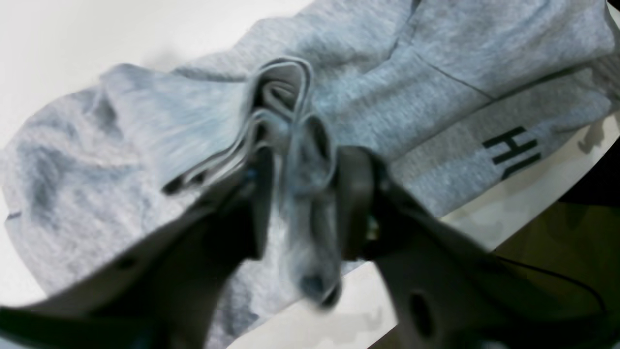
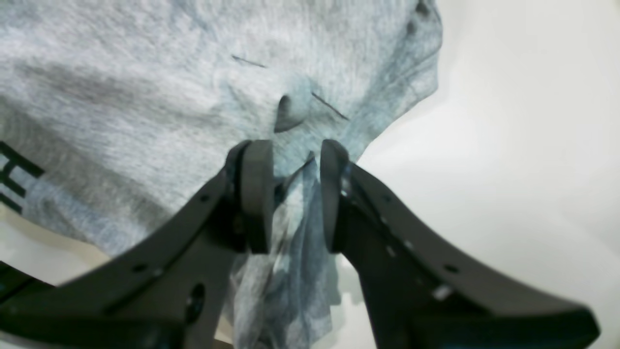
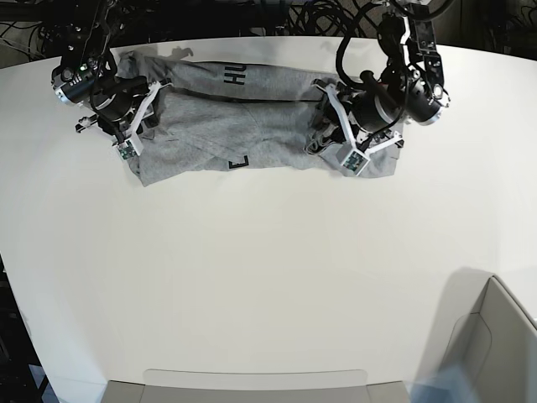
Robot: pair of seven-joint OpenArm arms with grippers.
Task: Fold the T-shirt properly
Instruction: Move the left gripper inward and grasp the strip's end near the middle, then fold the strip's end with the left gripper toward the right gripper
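Note:
The heather-grey T-shirt (image 3: 235, 117) lies in a long, loosely folded band across the far part of the white table (image 3: 252, 269), black lettering (image 3: 235, 77) showing near its far edge. My left gripper (image 3: 331, 126) is at the band's right end. In the left wrist view, blurred, the left gripper's (image 1: 307, 160) jaws stand apart around a bunched fold of T-shirt (image 1: 411, 97) that hangs loose between them. At the band's left end my right gripper (image 3: 138, 117) stands part open. In the right wrist view the right gripper (image 2: 293, 155) is part open over the T-shirt (image 2: 145, 97), which puckers above the pads.
The table's far edge (image 1: 484, 228) runs just behind the left gripper. A grey bin (image 3: 495, 336) stands at the front right and a grey tray (image 3: 252, 386) at the front edge. Dark cables (image 3: 277, 17) lie behind the table.

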